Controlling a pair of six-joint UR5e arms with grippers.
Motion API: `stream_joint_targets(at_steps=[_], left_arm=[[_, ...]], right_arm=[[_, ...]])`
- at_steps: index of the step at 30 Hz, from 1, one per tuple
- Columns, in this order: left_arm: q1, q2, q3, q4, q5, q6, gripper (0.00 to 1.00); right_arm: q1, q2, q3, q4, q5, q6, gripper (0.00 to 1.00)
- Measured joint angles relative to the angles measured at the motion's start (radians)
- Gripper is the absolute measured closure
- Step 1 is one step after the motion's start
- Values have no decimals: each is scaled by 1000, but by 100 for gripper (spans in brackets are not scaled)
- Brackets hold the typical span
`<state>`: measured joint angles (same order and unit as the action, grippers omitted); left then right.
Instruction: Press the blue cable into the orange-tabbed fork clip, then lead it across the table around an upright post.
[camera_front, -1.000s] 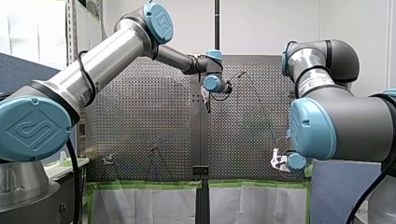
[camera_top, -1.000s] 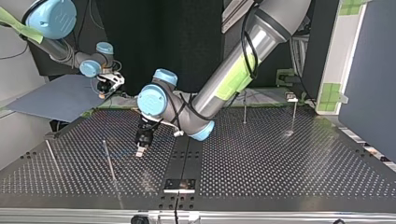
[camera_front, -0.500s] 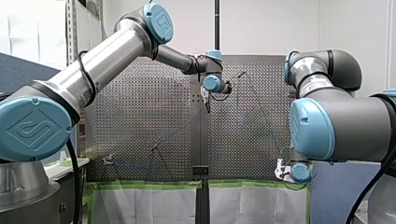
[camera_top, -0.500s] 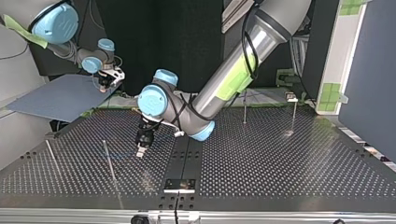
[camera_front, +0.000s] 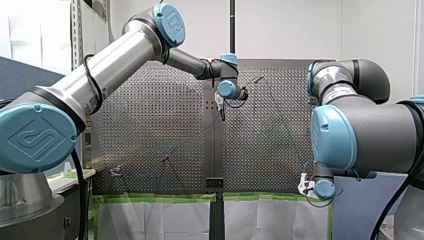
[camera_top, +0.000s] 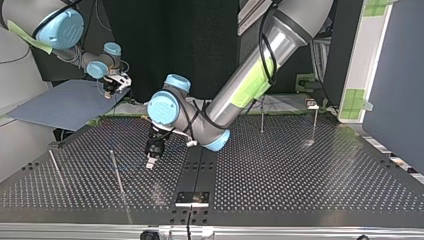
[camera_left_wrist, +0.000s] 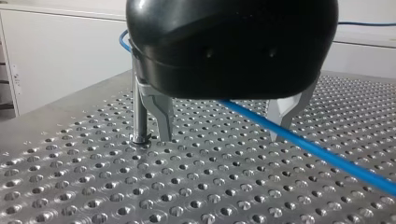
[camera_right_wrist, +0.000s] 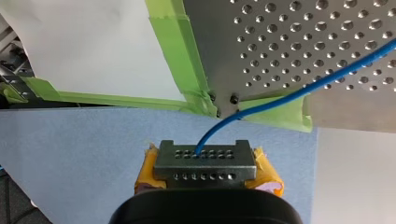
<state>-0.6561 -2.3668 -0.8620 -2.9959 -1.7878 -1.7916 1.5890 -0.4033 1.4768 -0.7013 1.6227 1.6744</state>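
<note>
The perforated desk (camera_top: 300, 170), edged with green tape (camera_right_wrist: 177, 51), stood before a white wall (camera_front: 290, 30). Off its corner, over a blue sheet (camera_right_wrist: 70, 154), my right arm's jaws gripped the blue cable (camera_left_wrist: 303, 144). My left arm's jaws stood open astride it, beside an upright post (camera_left_wrist: 138, 112). A low, taut cable would probably wrap that post cleanly.

Left arm (camera_front: 115, 55), right arm (camera_front: 370, 130): silver tubes, grey joints, light-blue caps (camera_front: 37, 137) with embossed logo. Black cable (camera_front: 89, 75) and green tape (camera_top: 256, 75) on left arm. Left gripper (camera_left_wrist: 223, 135) black-domed, metal fingers (camera_left_wrist: 161, 112); right gripper (camera_right_wrist: 205, 161) yellow-padded.
</note>
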Motion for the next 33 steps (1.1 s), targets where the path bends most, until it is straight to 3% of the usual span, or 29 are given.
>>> stream_joint_targets(at_steps=[9,33], left_arm=[[-1,0,0,-3,0,0,0],[3,0,3,-6,0,-1,0]], right_arm=[[-7,56,-49,6,15,-1,100],[-9,61,-129,21,21,-10,100]])
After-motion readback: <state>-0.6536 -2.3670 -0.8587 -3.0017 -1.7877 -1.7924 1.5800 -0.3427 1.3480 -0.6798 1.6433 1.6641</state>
